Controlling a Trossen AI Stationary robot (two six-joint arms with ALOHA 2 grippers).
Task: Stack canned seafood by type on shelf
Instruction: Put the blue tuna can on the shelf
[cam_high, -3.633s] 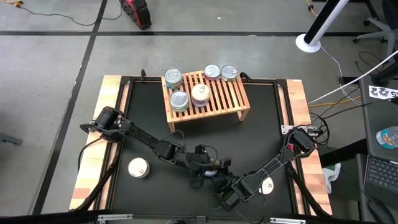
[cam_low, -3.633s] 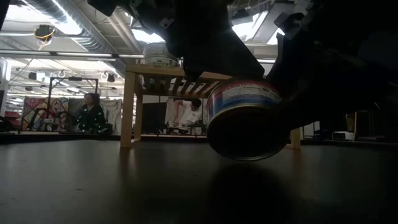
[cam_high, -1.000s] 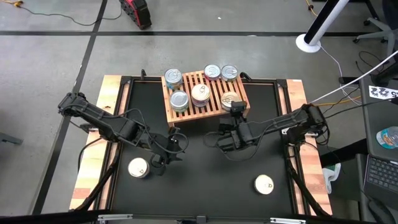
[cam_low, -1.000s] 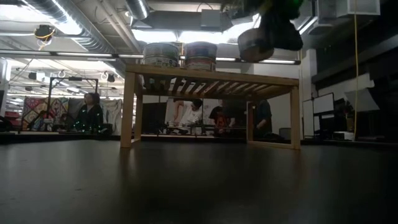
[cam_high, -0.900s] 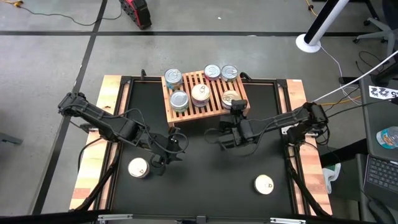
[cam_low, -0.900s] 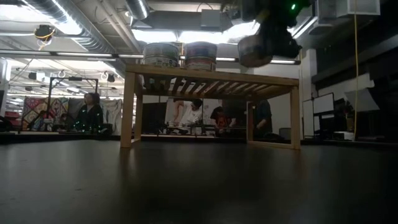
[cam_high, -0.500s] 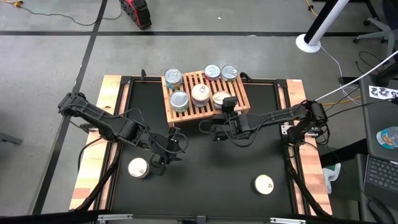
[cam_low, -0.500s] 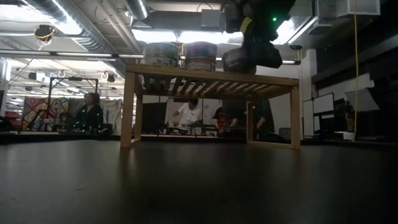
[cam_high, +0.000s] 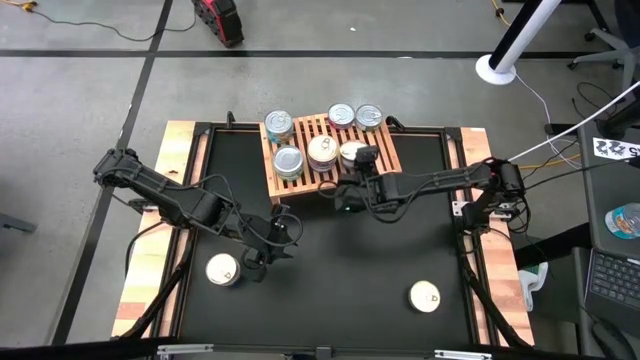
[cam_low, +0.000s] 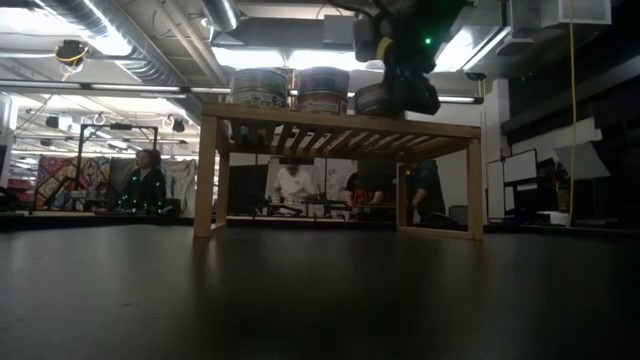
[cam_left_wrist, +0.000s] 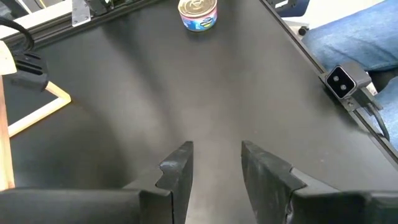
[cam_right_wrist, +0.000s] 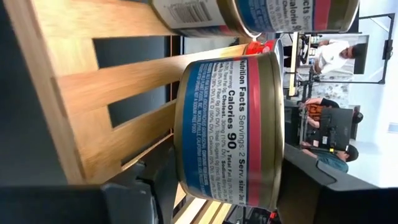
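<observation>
Shelf (cam_high: 385, 172) of light slatted wood stands at the far middle of the black bench (cam_high: 330, 260), with six tins on top. Both dark arms reach inward: the right stretches low from the bench's right side to the shelf's front edge, while the left bends down over the near-left bench. The right tool (cam_high: 352, 160) pinches a blue-and-red tin (cam_right_wrist: 230, 124) by its sides, resting on the slats beside a cream-lidded tin (cam_high: 323, 151). The left tool (cam_left_wrist: 214, 168) hangs empty, fingers parted, near a loose tin (cam_high: 222, 270). Another tin (cam_high: 424, 296) lies near-right. The low view hides the tin's underside.
</observation>
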